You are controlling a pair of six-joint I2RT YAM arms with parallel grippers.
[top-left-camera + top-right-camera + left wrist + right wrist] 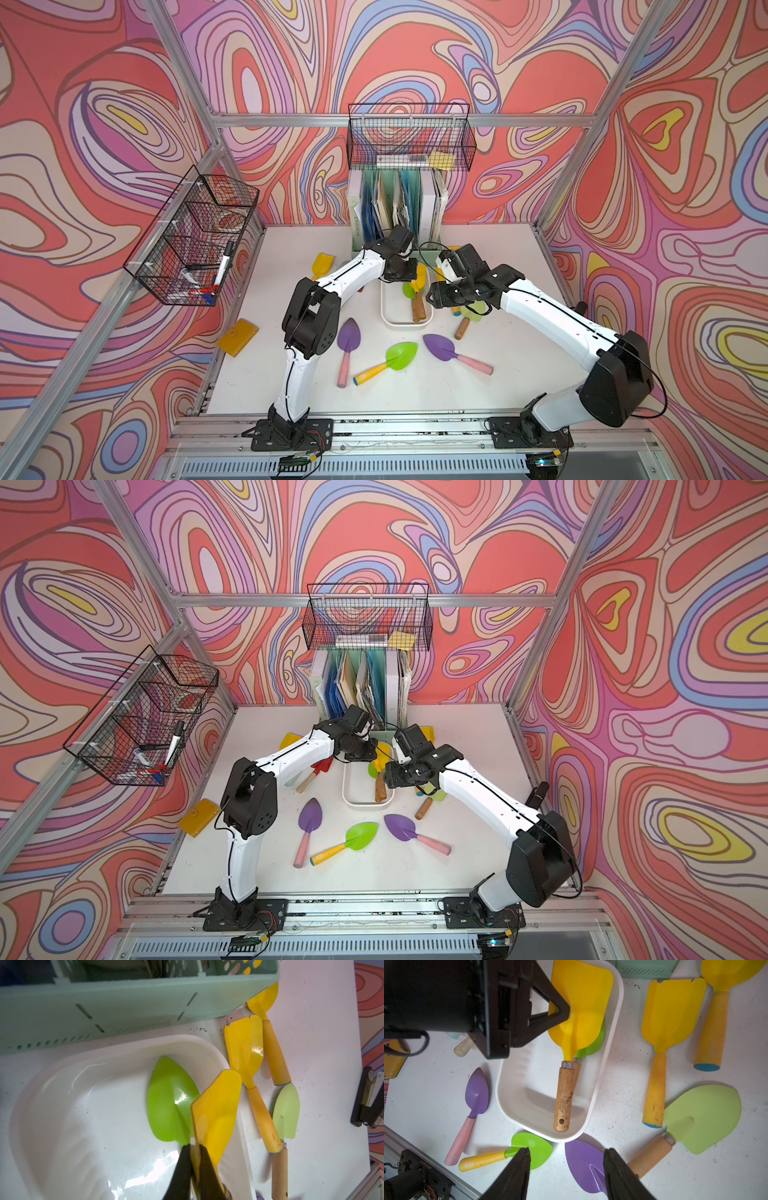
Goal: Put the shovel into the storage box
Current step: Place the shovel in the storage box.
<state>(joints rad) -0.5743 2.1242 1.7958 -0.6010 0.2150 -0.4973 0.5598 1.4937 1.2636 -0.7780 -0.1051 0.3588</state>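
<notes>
**Jaws.** Left gripper [194, 1146]: closed on the blade edge of the yellow shovel [581, 1001], about midway along the blade. Right gripper [568, 1150]: jaws apart, nothing between them.

**Items, left to right in a top view:**
1. Purple shovel, pink handle [348, 336]: loose on the table [415, 395].
2. Bright green shovel, yellow handle [401, 354]: loose, near the box's near end.
3. Storage box [533, 1084]: white tub. The yellow shovel is held inside it, blade propped over a green shovel [168, 1101] already lying there. Whether the wooden handle touches the floor cannot be told.
4. Second purple shovel [441, 347]: just outside the box, below the right gripper.
5. Yellow-handled shovel [672, 1014] and pale green shovel [704, 1118]: beside the box, loose.

**Step judged in hand:** setting down the yellow shovel; release not yet made.

**Next move, as judged:** the left jaws are to be parted and lifted straight off, so the blade is not dragged back over the rim.
</notes>
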